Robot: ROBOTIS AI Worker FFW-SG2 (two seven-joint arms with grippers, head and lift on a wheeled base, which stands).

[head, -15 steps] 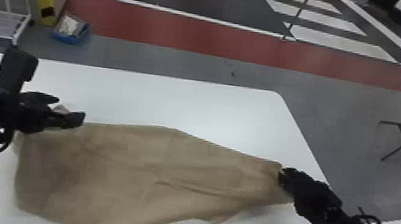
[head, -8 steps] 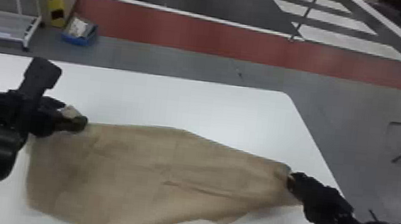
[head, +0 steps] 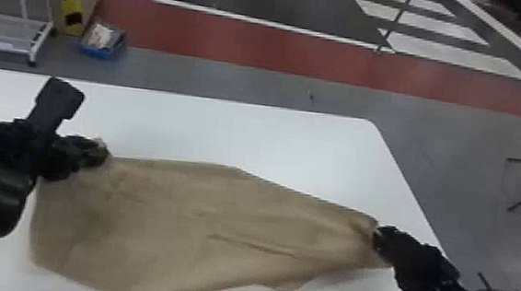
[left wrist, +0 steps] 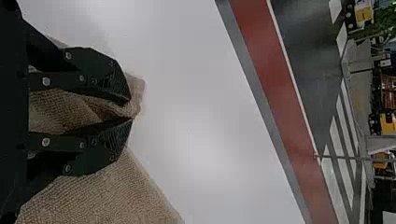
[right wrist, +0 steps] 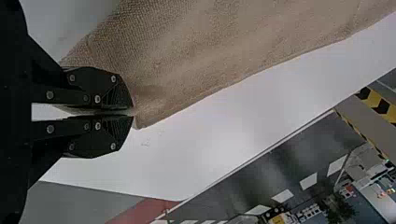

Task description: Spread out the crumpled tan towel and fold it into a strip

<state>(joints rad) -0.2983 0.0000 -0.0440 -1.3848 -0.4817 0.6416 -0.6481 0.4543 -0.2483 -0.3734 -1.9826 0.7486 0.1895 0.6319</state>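
- The tan towel (head: 173,221) is a coarse, open weave with a burlap look, its fine grid of threads plain in both wrist views
- Its shape is a lopsided, many-sided sheet, broad toward the robot's left and tapering to a gathered point on the right, with one long thin crease (head: 253,246) running through the right half and softer ripples near both held places
- Under it the table (head: 274,139) is smooth, white and faintly glossy, with a rounded far corner
- The left gripper (head: 99,154) has a bunched bit of towel pinched between its flat, angular black fingers; in the left wrist view a small crumpled tuft (left wrist: 136,91) pokes out past the tips, and cloth folds back between the fingers
- The right gripper (head: 379,239) has its fingers nearly pressed together, nipping a thin edge of towel right at the tips, while a small corner (right wrist: 142,122) sticks out just beyond them
- So the towel spans the space between the two grippers, touching both: the left one has it at the far left part, the right one at the narrow right end
- Most of the cloth spreads from the left gripper toward the robot's side of the table, and a soft shadow lies along the near edge by the right gripper
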